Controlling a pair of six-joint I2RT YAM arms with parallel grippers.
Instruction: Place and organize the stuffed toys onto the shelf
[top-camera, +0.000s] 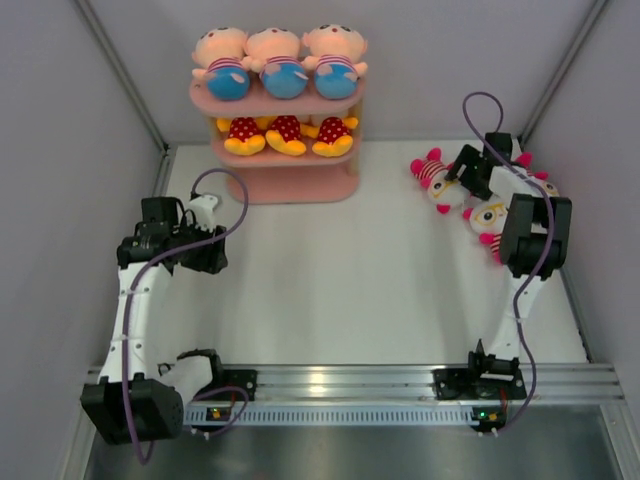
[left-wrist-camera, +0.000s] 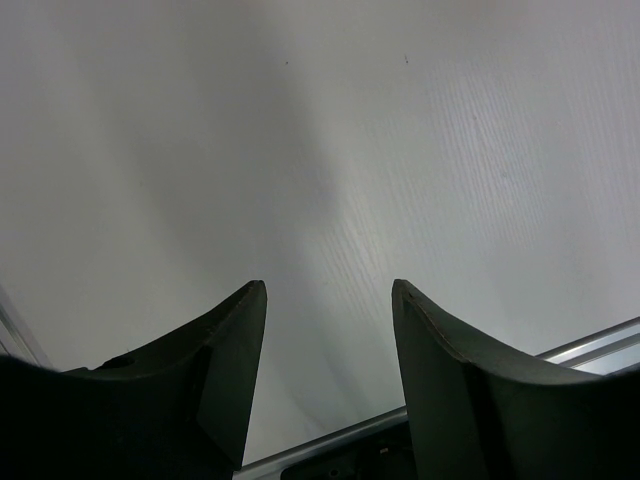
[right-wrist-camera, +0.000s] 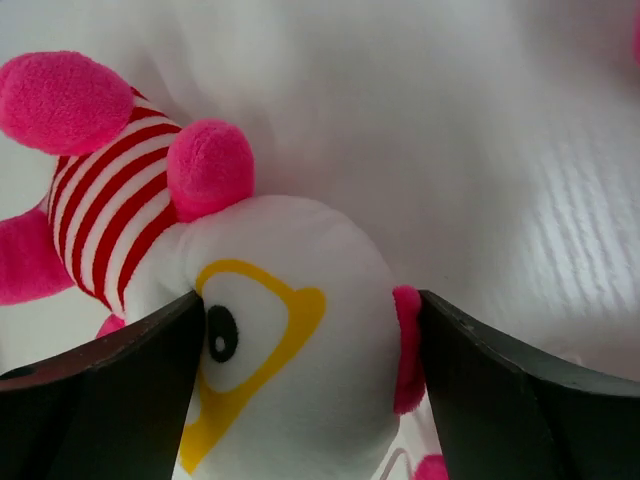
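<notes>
- Top external: the shelf (top-camera: 300, 182), pink with oval rounded boards, stands at upper centre on the white table (top-camera: 330, 290). Its top board carries three peach-headed dolls (top-camera: 285, 60) in a row. The middle board carries three red-dotted toys (top-camera: 287, 133). The lowest tier appears unfilled.
- Top external: at the right of the frame, well apart from the shelf, lie the striped toy (top-camera: 436, 178) and a second white-faced toy (top-camera: 488, 214). A third appears partly hidden behind the arm.
- Left wrist: the left gripper (left-wrist-camera: 328, 292) has its jaws apart with nothing between them. Below it is a matte, finely ribbed white sheet, with an aluminium rail (left-wrist-camera: 590, 345) at lower right.
- Right wrist: the right gripper (right-wrist-camera: 310, 300) is spread wide astride the head of the striped toy, one finger at each side. No dent shows in the plush, so a firm hold is not confirmed.
- Materials: the head is soft white pile with a yellow-outlined eye. The tufts are pink fleece, and the body is a red-and-white striped tube.
- Step in hand, as judged: pickup of a white-faced toy for the lowest tier.
- Next move, as judged: close on the head. The stuffing should compress, so allow extra closure before lifting. Then carry the toy to the shelf at upper centre.
</notes>
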